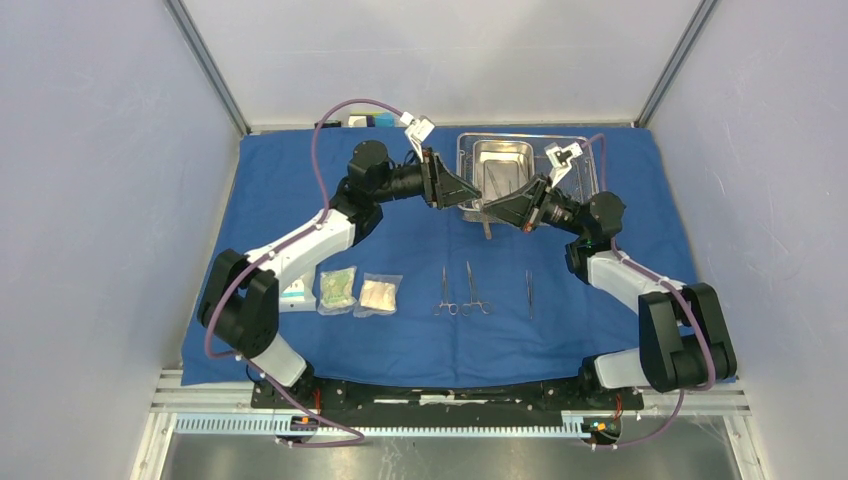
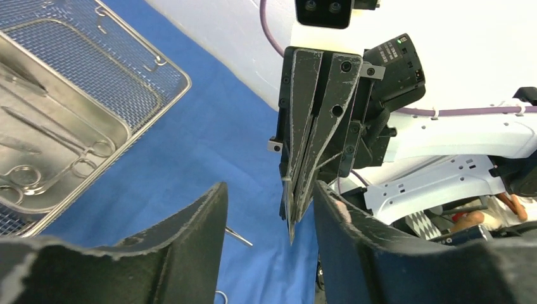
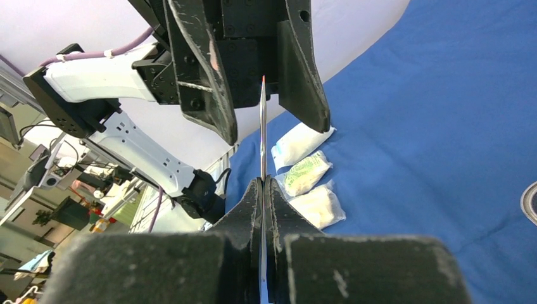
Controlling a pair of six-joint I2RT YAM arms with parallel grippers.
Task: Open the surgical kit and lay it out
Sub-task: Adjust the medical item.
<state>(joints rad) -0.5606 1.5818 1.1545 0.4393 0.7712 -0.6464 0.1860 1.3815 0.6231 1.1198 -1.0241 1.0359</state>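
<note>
The space is enclosed on the left, right and far sides by plain pale panels (image 1: 90,200), joined at the far corners by aluminium posts (image 1: 208,68).

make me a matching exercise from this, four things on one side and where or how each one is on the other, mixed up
1 packets
2 left gripper
3 mesh tray
4 right gripper

a shut on a slim instrument
b far side of the blue cloth, other instruments inside
c lying on the cloth
d open, jaws either side of that instrument

Pairs: 1-c, 2-d, 3-b, 4-a
</note>
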